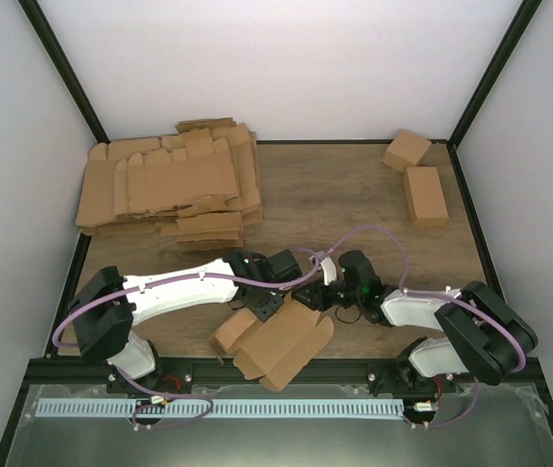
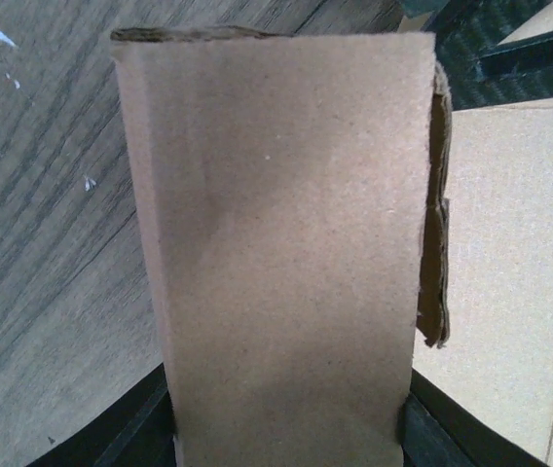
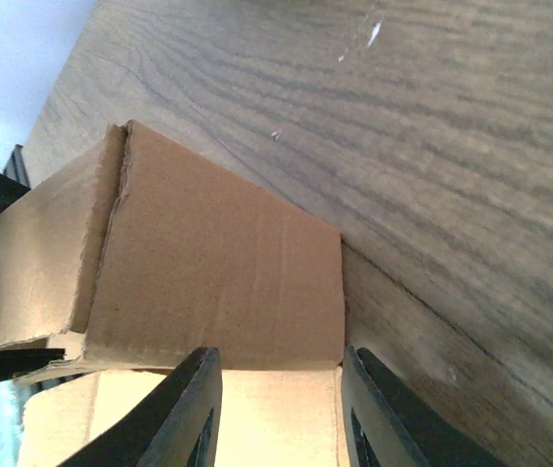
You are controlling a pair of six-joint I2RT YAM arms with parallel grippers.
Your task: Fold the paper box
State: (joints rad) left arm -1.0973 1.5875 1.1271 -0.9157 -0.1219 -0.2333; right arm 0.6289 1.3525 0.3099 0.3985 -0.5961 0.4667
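My left pincer (image 2: 286,426) clamped on paper box (image 1: 281,342) panel, finger at each edge (mid-width grip). My right pincer (image 3: 278,394) partly open, tips just by flap's lower edge, over bench (image 3: 452,146).

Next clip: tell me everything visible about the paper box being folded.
The paper box is plain brown cardboard, partly folded: some panels raised, flaps splayed open, not closed. It lies at the near edge of the table. The left claw grips one upright panel; the right claw straddles another panel's edge, fingers apart.
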